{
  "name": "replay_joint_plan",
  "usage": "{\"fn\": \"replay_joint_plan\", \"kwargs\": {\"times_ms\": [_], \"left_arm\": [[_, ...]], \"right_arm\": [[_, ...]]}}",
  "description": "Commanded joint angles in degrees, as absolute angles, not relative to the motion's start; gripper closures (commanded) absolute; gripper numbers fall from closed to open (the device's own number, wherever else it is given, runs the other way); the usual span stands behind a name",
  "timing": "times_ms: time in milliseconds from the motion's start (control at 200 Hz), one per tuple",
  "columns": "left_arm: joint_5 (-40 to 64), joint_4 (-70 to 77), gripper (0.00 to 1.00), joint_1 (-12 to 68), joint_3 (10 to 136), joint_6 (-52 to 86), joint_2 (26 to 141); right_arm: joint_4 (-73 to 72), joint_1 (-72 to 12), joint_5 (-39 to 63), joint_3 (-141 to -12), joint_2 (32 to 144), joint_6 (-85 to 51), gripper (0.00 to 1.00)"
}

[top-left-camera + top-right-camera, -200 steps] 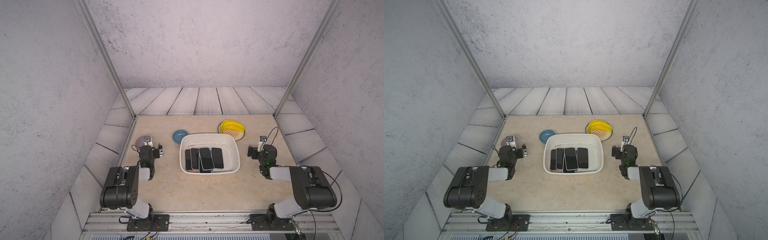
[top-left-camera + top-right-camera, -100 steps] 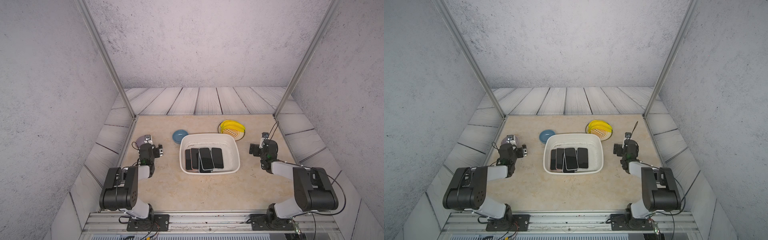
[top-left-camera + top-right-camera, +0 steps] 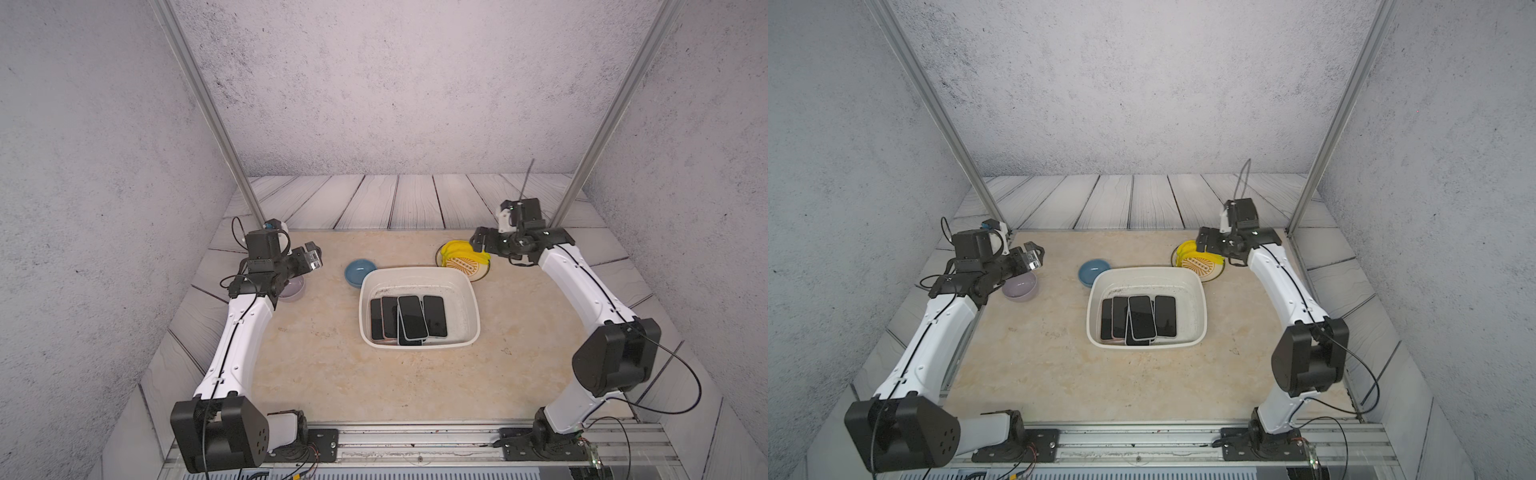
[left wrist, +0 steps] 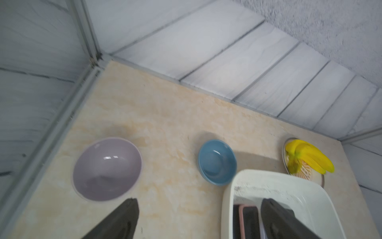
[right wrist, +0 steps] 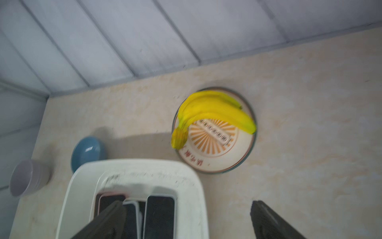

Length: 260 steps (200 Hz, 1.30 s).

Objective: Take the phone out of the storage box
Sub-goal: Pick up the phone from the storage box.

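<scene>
- Left claw hangs spread wide and empty near the lilac bowl. The right claw is just as wide, holding nothing, near the plate of bananas.
- Both are well apart from the storage box at mid-counter, so the step in hand looks like the approach.
- Inside the box, several phones lie flat with screens up. One phone rests on top of the rest, slightly askew.
- That top one seems the best pick, since its long edges are free. Bring one claw down over it with the jaws across its width.
- Clear the box rim on the way in, and the blue bowl just beside it.
- Lift straight up so the neighbouring phones are not dragged along.
</scene>
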<state>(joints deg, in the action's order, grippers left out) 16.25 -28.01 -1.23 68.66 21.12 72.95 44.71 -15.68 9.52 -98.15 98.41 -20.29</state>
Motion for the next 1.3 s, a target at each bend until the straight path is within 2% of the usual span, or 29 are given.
{"fn": "replay_joint_plan", "kwargs": {"times_ms": [0, 165, 495, 666, 1056, 1296], "left_arm": [[22.8, -42.9, 0.01, 4.2, 65.7, 24.0, 70.0], [21.0, -49.3, 0.01, 12.2, 59.8, 26.5, 62.6], [20.4, -54.2, 0.02, 20.4, 56.5, 30.1, 53.5], [21.3, -54.3, 0.01, 21.2, 56.7, 31.8, 52.0], [19.3, -53.6, 0.01, 21.2, 55.3, 30.8, 49.7], [18.4, -54.1, 0.01, 21.2, 56.4, 29.2, 52.7]], "right_arm": [[69.7, -23.6, 10.5, -104.0, 100.3, -20.6, 0.0], [72.2, -31.9, 9.3, -98.1, 97.5, -26.5, 0.01], [65.4, -43.1, 6.1, -89.8, 98.8, -35.1, 0.0], [59.8, -43.7, 7.8, -89.5, 101.4, -35.0, 0.0], [59.8, -43.6, 7.5, -98.8, 115.9, -26.5, 0.0], [59.2, -43.0, 9.6, -102.6, 121.8, -24.9, 0.0]]}}
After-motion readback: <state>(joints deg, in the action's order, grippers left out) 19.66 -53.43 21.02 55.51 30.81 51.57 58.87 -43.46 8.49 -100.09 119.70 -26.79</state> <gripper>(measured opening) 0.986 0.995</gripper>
